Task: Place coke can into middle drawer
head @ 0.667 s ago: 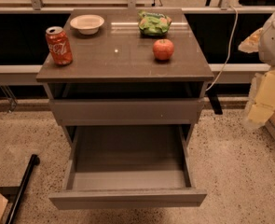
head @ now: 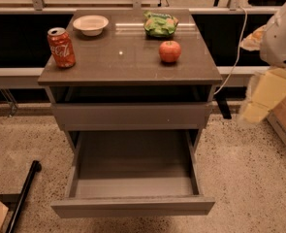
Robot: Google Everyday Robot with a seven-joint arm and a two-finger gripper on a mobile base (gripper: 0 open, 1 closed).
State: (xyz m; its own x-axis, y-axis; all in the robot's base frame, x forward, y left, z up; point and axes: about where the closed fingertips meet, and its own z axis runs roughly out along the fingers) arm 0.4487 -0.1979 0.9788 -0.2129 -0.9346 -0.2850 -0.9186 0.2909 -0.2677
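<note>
The coke can [head: 61,47] stands upright on the left side of the cabinet top [head: 128,64]. The middle drawer [head: 133,178] is pulled open below it, with a bare grey floor and nothing inside. My gripper [head: 264,97] shows as a pale yellowish shape under the white arm [head: 283,33] at the right edge. It is beside the cabinet and higher than its top, far from the can, and holds nothing that I can see.
A white bowl [head: 90,24], a green bag [head: 160,24] and a red apple [head: 170,51] sit on the cabinet top. A shallower closed drawer front [head: 132,115] is above the open one. A black bar [head: 23,193] lies on the floor at left and a cardboard box [head: 285,118] at right.
The arm and gripper at the right have shifted slightly left toward the cabinet. The can and drawer have not moved.
</note>
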